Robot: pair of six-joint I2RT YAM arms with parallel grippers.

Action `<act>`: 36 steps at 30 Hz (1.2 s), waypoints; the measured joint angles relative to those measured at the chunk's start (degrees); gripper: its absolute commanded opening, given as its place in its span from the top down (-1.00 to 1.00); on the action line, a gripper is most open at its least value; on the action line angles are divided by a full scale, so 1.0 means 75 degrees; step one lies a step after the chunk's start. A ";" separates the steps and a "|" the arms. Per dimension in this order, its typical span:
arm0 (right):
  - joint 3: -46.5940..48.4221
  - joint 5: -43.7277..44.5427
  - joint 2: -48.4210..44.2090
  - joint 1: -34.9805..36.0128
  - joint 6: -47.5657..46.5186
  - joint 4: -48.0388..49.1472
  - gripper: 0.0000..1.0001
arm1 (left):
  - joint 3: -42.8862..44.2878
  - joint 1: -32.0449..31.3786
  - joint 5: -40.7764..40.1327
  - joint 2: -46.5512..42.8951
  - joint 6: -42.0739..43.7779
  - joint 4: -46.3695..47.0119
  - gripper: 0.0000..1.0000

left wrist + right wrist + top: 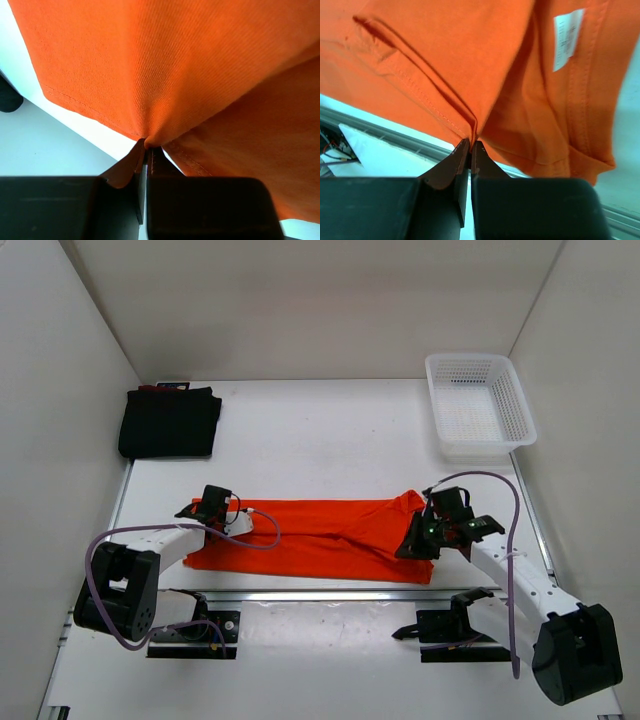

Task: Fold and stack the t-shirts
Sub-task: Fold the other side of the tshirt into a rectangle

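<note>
Far left: black t-shirt (170, 422) lies folded. A dark red cloth (150, 388) peeks out at its far edge, probably the maroon shirt underneath, can't confirm. Near centre: orange t-shirt (320, 535) on the tabletop (320, 430), a long band, looks mid-fold. Left gripper (148, 150) pinches its left end, right gripper (470, 145) pinches the right end by the label (568, 37). Remaining: finish orange fold, stack it. Basket (520, 405) far right.
</note>
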 measured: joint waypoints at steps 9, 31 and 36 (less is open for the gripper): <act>-0.0006 -0.0012 -0.0073 0.0466 0.0580 -0.0035 1.00 | 0.0000 0.0000 -0.0006 0.0035 0.0000 0.0029 0.89; 0.0758 0.0329 -0.0055 0.0411 0.0111 -0.0478 0.22 | 0.0087 -0.0125 0.0003 -0.1279 -0.0393 -0.0085 -0.88; 0.1871 0.0460 0.1408 0.1338 0.0006 0.0484 0.08 | 0.0219 -0.0350 0.0300 -0.1929 -0.0819 -0.0565 -0.88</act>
